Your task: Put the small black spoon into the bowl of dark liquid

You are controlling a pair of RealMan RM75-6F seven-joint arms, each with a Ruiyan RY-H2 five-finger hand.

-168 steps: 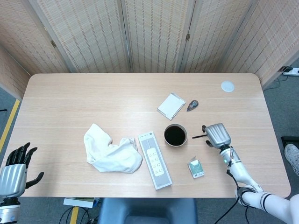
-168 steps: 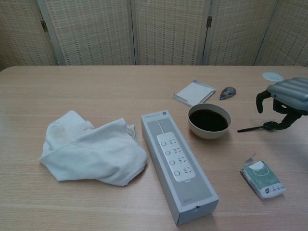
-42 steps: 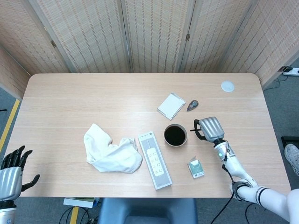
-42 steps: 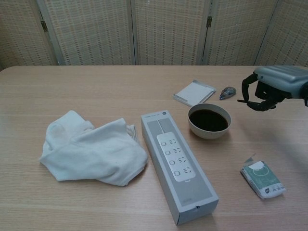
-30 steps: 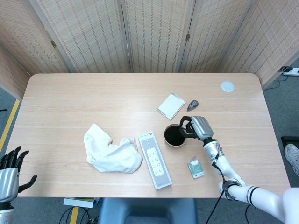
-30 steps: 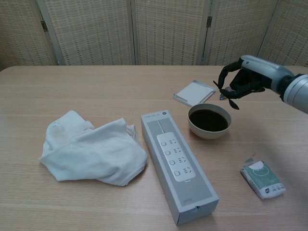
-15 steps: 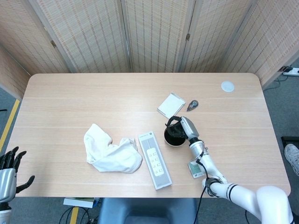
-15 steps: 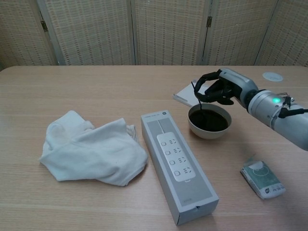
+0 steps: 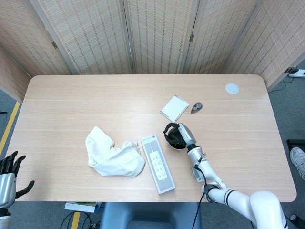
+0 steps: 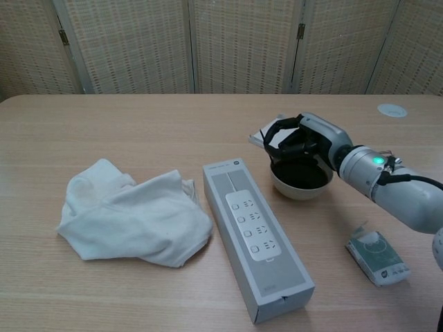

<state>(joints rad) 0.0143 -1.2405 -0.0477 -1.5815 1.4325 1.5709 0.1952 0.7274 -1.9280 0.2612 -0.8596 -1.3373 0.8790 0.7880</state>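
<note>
A small logo mark sits at the far end of the long grey power strip box [image 10: 256, 243] on the table [image 10: 138, 131], too small to read in either view. The box's top face carries a printed picture of sockets, without legible lettering. The green-and-white packet [image 10: 377, 258] near the table's front edge, right of the middle, bears a pale round emblem and print that cannot be made out. No other text is readable.

A staged test room is showing here — woven folding screens [image 9: 157, 36] are enclosing a pale tabletop [image 9: 95, 100], yellow floor tape [image 9: 9, 128] running alongside.
</note>
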